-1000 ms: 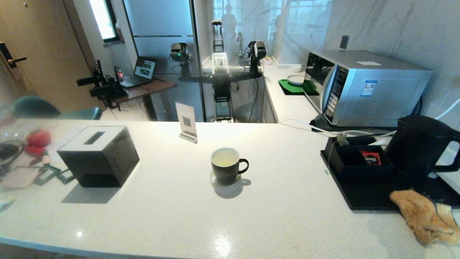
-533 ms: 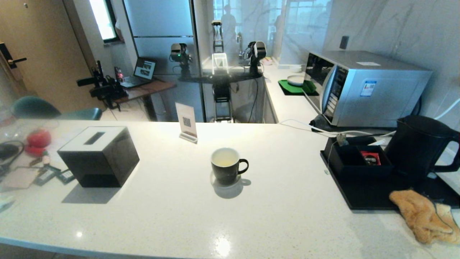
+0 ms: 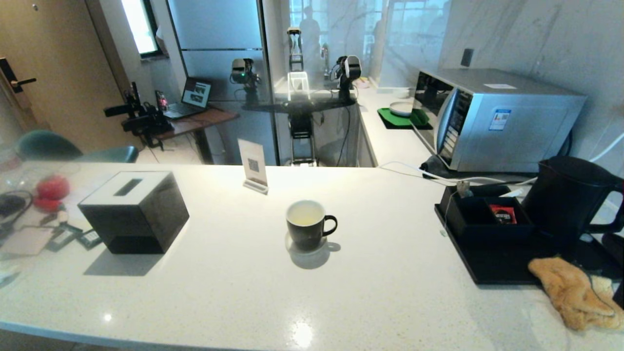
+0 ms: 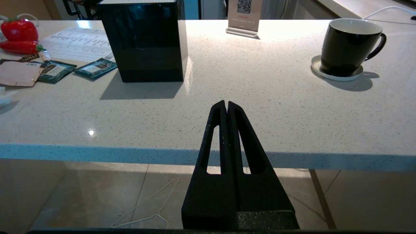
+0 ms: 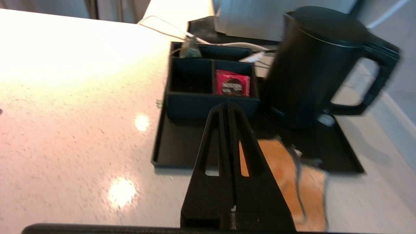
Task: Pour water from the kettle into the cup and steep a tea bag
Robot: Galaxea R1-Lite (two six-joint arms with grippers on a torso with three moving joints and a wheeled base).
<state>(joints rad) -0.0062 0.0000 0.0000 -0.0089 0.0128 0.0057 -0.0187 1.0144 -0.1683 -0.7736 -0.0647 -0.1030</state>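
With the right gripper (image 5: pixel 227 105) pressed together and empty above the cloth (image 5: pixel 286 169) in front of the kettle (image 5: pixel 312 65), whose handle could be missed or knocked unless the fingers are parted first, water could be spilled.

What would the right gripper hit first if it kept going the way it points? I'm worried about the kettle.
Probably the compartment box on the tray; the shut right gripper aims there, and the kettle stands beside that line.
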